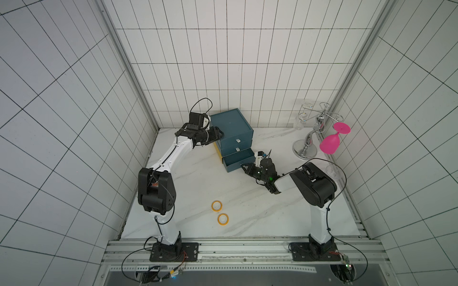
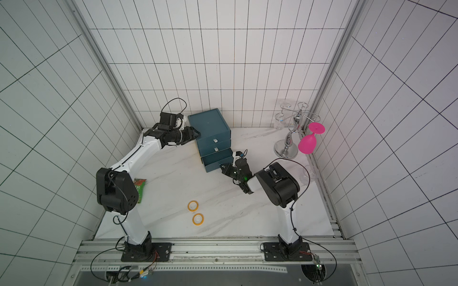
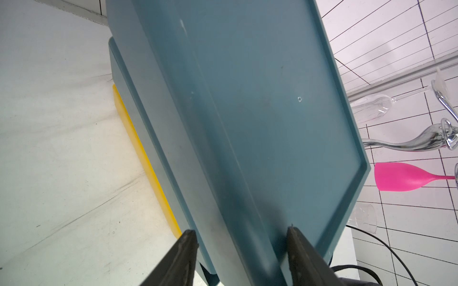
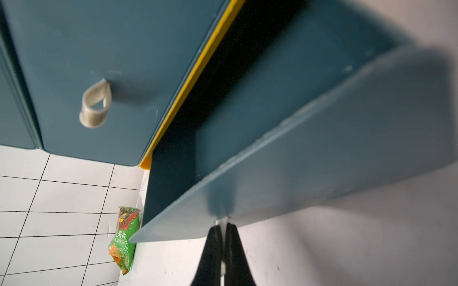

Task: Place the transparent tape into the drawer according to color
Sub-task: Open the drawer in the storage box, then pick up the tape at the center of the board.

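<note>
My R pincer [image 4: 222,224] pinches btm drawer [image 4: 322,148] tab [image 4: 221,221]; L pincer [image 3: 239,231] clamps cabinet [image 3: 247,99] top edge. Tabletop [image 1: 198,178] open in front. Snack bag [image 4: 124,237] seen from R wrist, not L.

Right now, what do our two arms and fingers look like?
The left arm and right arm match: white links, bulky black joint housings, black base plates. Thin black cables loop along both. The fingers are dark tapered wedges. A green light glows on the right wrist.
</note>
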Available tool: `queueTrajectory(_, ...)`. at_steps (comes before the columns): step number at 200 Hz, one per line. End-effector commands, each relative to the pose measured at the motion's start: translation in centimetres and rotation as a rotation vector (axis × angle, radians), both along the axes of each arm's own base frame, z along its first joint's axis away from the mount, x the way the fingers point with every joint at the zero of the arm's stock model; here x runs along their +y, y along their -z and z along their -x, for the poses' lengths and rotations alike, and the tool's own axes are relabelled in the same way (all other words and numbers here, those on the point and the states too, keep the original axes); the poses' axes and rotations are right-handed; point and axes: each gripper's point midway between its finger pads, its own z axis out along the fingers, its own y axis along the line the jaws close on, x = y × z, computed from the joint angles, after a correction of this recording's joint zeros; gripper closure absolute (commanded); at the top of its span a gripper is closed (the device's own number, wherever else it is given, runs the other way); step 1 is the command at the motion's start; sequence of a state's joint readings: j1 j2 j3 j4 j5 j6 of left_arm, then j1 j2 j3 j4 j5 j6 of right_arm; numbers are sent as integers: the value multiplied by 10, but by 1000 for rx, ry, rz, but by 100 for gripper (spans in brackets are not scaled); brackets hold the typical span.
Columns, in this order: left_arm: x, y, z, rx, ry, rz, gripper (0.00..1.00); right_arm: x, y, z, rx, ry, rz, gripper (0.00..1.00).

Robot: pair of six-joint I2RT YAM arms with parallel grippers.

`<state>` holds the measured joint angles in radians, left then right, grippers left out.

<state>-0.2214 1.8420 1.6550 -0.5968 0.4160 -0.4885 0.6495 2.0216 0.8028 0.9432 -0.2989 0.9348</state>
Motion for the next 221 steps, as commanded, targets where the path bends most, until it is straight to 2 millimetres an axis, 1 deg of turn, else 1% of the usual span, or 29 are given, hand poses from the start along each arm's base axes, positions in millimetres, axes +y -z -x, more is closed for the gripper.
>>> queueTrajectory(1,8,27,6,78,-7,-47,40,-6,-4,20,-2,-10,5,100)
queueTrajectory(23,7,28,6,80,-6,-47,40,-11,-2,36,9,-19,23,100)
queueTrajectory(46,6,28,6,80,-6,-43,40,-11,-3,42,4,-32,39,100)
queueTrajectory(62,5,28,7,80,-2,-41,40,-7,-4,43,1,-52,38,76)
queueTrajectory(70,5,26,7,77,-3,-39,40,-7,-5,44,1,-57,39,66)
queueTrajectory(92,5,19,10,64,-1,-28,39,-10,-7,51,2,-79,63,47)
queueTrajectory(117,6,6,17,34,-7,-5,31,-17,-11,62,-3,-120,132,30)
queueTrajectory(146,9,-7,34,7,-10,22,19,-22,-23,77,-11,-198,216,16)
queueTrajectory(179,18,-16,59,-12,-19,29,8,-32,-35,91,-11,-259,310,3)
queueTrajectory(193,20,-12,72,-2,-18,28,5,-36,-37,96,-5,-283,344,0)
queueTrajectory(211,23,-4,90,18,-17,23,3,-42,-40,104,0,-308,378,1)
queueTrajectory(221,26,4,102,36,-20,14,2,-44,-40,109,2,-323,391,1)
